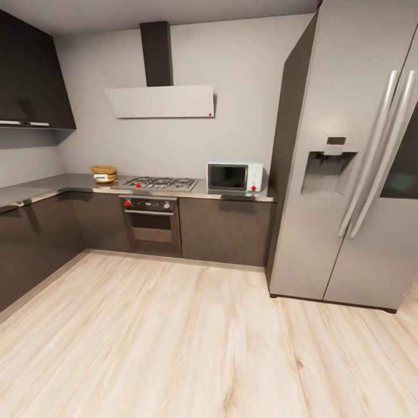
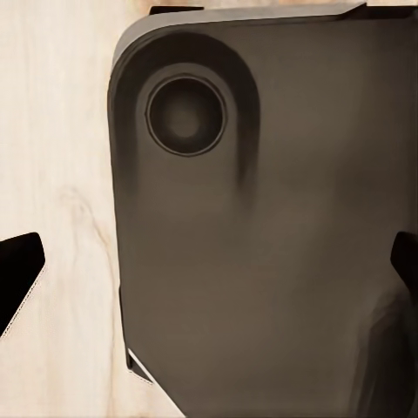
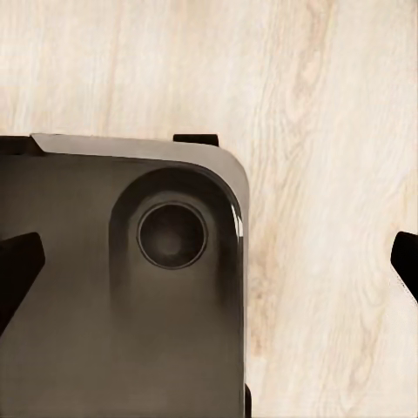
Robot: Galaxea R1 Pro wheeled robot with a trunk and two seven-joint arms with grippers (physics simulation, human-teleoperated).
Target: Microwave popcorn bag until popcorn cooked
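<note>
Pale wood floor [image 1: 174, 337] nearest; both wrist views look down on it and the robot's dark base [image 2: 261, 244], left gripper [image 2: 209, 270] and right gripper [image 3: 209, 261] fingertips spread wide, holding nothing. Far wall: grey countertop [image 1: 69, 184] bearing popcorn bag [image 1: 104, 173], hob [image 1: 157, 183], then microwave [image 1: 234, 176] beside the fridge [image 1: 348, 174], all well apart from both grippers.

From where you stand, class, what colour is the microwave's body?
Pale light blue, with a dark glass door; the microwave shows best in the head view.
</note>
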